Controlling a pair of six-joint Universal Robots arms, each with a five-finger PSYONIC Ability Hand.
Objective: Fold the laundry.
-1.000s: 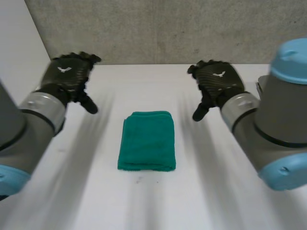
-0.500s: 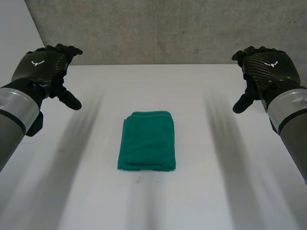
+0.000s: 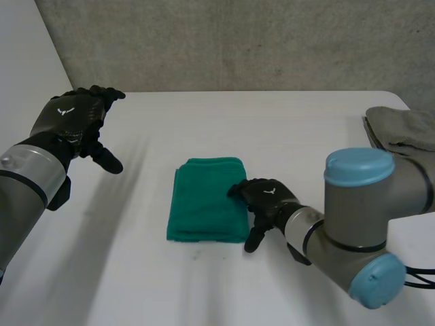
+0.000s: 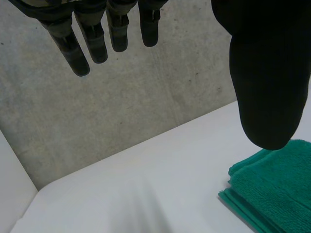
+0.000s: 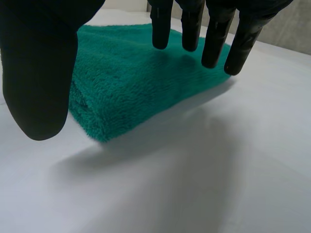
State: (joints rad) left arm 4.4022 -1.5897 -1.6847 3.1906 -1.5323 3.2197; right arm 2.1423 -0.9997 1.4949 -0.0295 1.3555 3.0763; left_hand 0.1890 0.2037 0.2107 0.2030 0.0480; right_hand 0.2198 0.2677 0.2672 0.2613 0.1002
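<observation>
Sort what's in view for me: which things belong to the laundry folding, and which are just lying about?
Job: folded green terry towel; right robot hand, open at its right edge; left robot hand, open, raised apart.
Lying about: grey cloth pile at the white table's right edge, possibly laundry too.

No readable text or numbers anywhere, only marking is a small white wing-shaped logo on the back of the left hand, same mark on the right hand.
</observation>
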